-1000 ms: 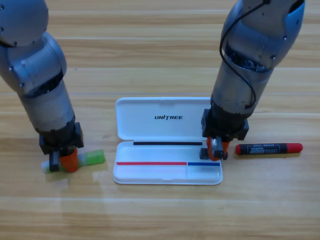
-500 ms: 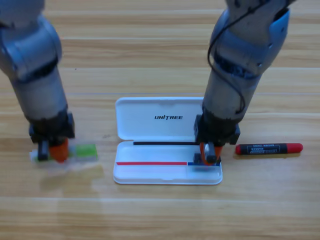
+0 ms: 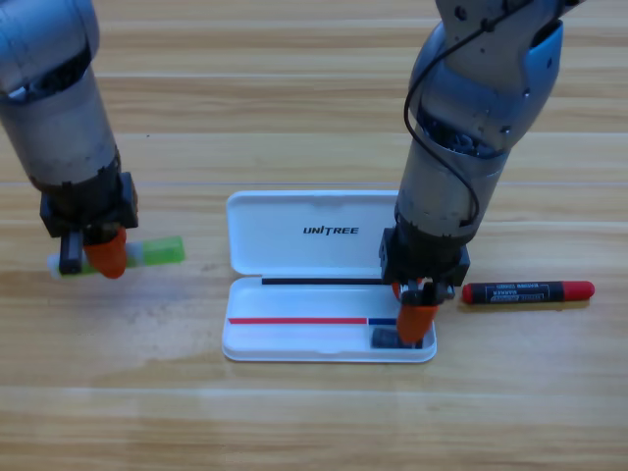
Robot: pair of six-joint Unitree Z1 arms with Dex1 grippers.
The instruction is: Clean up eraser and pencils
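My left gripper (image 3: 94,257) is shut on the green pencil (image 3: 162,251) and holds it level above the table, left of the white case (image 3: 294,341). The pencil's pale end pokes out on the gripper's left side. My right gripper (image 3: 416,329) points down into the small right compartment of the case's tray, open over the dark eraser (image 3: 383,339), whose left end shows beside the orange jaw, low in that compartment. The red marker (image 3: 528,291) with its black label lies flat on the table just right of the case, untouched.
The case lies open with its lid (image 3: 324,231) folded back toward the top of the picture. Both grey arms come down from the top corners. Bare wooden table (image 3: 314,422) runs along the front.
The left gripper has lifted the green pencil off the table and carried it up and slightly left. The right gripper has lowered the eraser into the case's right compartment.
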